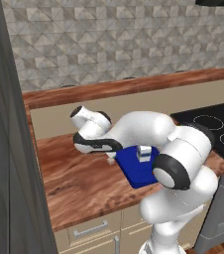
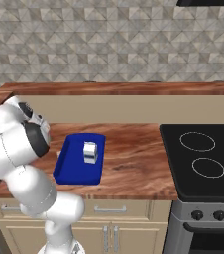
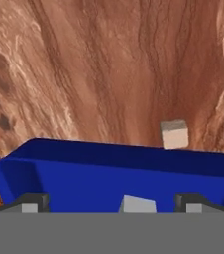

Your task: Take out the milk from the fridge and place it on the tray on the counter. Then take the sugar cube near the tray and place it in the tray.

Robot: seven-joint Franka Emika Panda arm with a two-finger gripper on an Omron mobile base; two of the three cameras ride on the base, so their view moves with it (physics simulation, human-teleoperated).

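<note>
The jaws stood wide apart and empty, their two dark tips rising at the bottom edge of the hand view with the gripper [image 3: 112,201] hanging above the near part of the tray [image 3: 84,173]. The milk [image 2: 89,152] already stood upright in the tray, towards its far end as the right base view showed it, so the step in hand was judged to be the pick of the sugar cube [image 3: 174,134]. In the hand view that cube lay on the bare desk [image 3: 109,64] just beyond the tray's rim, off to one side of the line between the tips; in the left base view it showed as a pale speck [image 1: 110,160] beside the tray's corner, under the arm's wrist. To do the step well, the hand probably needed to travel past the rim until the cube sat centred between the tips, then drop straight down. Descending too early risked a finger landing on the rim and shifting the tray, which could topple the carton. The cube was tiny, so the close would want to be square on its flat faces.
</note>
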